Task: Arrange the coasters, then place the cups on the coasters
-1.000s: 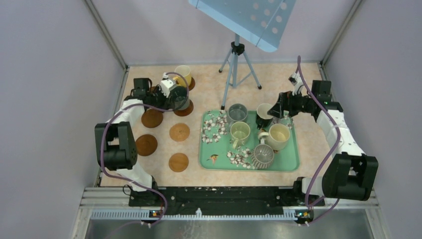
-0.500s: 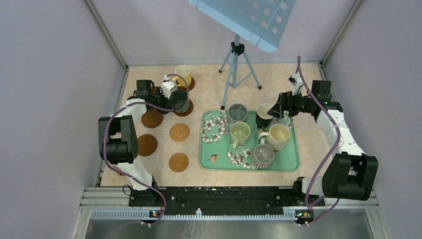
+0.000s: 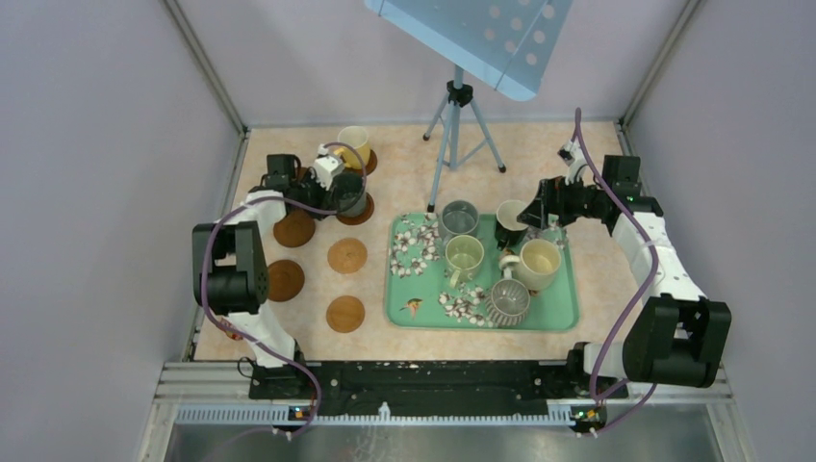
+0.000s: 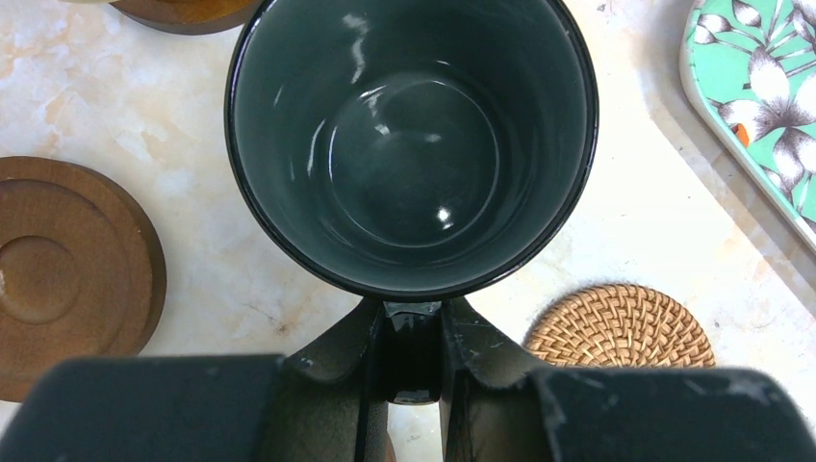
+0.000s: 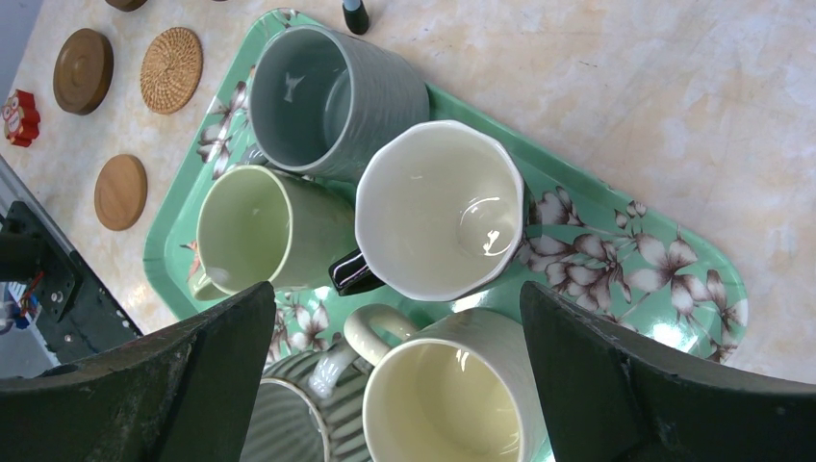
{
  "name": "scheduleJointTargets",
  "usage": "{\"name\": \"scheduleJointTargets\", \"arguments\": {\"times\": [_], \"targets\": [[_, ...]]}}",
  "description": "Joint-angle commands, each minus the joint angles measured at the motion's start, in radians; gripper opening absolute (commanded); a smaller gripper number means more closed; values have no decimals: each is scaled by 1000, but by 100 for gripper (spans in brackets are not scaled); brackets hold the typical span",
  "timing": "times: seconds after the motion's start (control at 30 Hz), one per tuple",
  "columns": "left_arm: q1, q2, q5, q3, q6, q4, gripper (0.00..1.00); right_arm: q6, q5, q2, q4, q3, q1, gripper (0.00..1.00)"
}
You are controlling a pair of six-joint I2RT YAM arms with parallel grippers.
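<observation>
The left gripper [image 4: 414, 339] is clamped on the handle of the dark green mug [image 4: 414, 144], whose mouth faces up. The mug sits at the far left of the table [image 3: 539, 144], just in front of the yellow mug [image 3: 353, 144]. A brown coaster edge [image 3: 365, 214] shows at its base, but whether the mug rests on it cannot be told. A ringed wooden coaster [image 4: 58, 269] lies to one side of the mug and a woven coaster [image 4: 621, 327] to the other, both bare.

The right gripper [image 5: 396, 298] hangs spread wide and holds nothing, over the black mug with a white inside [image 5: 438, 221]. That mug stands on the green floral tray [image 5: 654, 260] with the grey mug [image 5: 327, 101], pale green mug [image 5: 260, 231], cream mug [image 5: 452, 395] and ribbed grey mug [image 5: 289, 414].

A small red item [image 5: 19, 115] at the table edge bears a print too small to read.
</observation>
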Motion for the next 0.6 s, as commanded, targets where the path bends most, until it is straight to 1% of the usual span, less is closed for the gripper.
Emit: {"name": "scheduleJointTargets", "arguments": {"times": [0.0,0.1,0.23,0.33,0.43,0.57], "targets": [[-13,-12,25,16,-7,79,4,-19,-18,1,16,40,-8,96],[-16,-16,23,9,-6,77,6,-21,-18,-2,15,40,-8,96],[-21,-22,11,6,-5,67,12,-21,-18,-1,13,40,-8,96],[-22,-38,8,-3,-4,60,27,-21,-18,-2,13,40,-8,96],[-21,-60,5,-15,-1,50,39,-20,-18,-4,14,40,-8,96],[-22,-92,-3,-29,3,34,52,-19,-18,-5,13,40,-8,96]]}}
